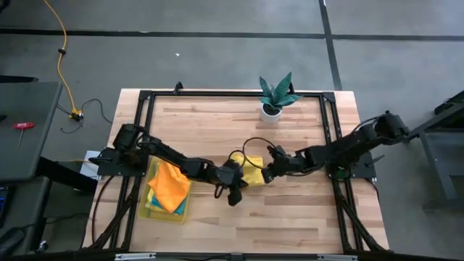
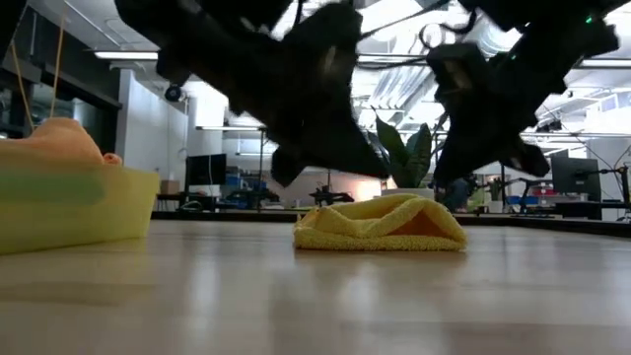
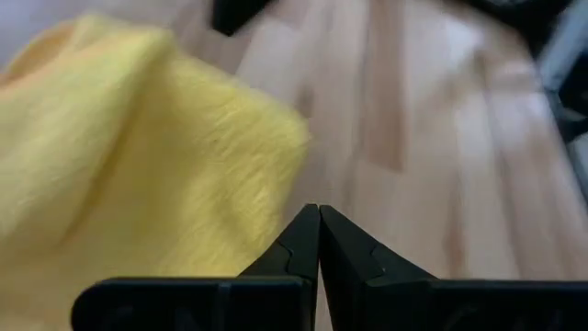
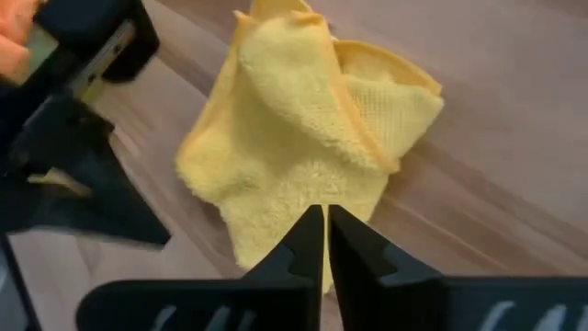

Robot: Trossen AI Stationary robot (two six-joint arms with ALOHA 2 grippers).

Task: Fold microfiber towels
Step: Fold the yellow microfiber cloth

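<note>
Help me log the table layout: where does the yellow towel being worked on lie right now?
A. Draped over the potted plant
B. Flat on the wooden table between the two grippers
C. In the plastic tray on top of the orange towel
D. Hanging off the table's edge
B: the high view shows the yellow towel crumpled on the table between the left gripper and right gripper, apart from the tray.

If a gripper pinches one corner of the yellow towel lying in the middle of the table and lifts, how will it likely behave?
The yellow towel lies rumpled in loose overlapping folds, so it would probably droop and unfold rather than hold its shape. Its fuzzy pile suggests it grips rather than slips. Pushed across the wooden table, it would likely bunch up, not slide whole.
</note>
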